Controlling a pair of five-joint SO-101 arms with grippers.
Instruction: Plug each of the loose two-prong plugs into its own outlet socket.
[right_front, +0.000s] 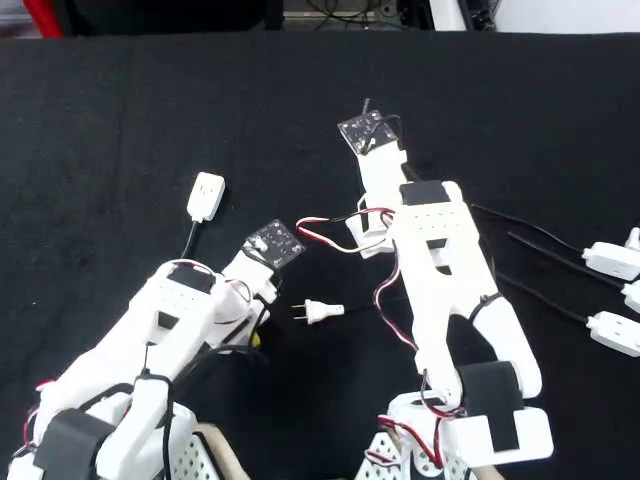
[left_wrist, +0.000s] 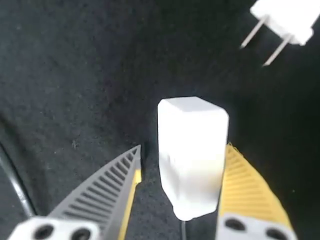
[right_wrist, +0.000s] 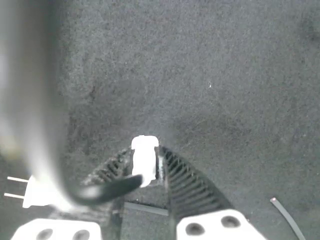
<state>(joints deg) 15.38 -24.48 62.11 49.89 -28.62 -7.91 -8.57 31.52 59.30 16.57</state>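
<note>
two-prong plug (right_front: 322, 312) shares the black counter (right_front: 120, 120) with corded sockets (right_front: 205, 195), and the left claw (left_wrist: 183, 147) stands released around a white block (left_wrist: 192, 150), a socket by the look of it, with the yellow pad (left_wrist: 242, 185) touching it and a gap on the grey side, while the right claw (right_wrist: 145, 151) is clenched on a small white piece (right_wrist: 144, 159) i cannot identify. the plug lies flat between the arms, nearer the left claw i judge, its long axis across the counter and its prongs (right_front: 299, 313) aimed roughly toward that block.

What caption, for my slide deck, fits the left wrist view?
Left hand straddles a white rectangular plastic outlet socket; a white two-prong plug lies beyond.
</note>
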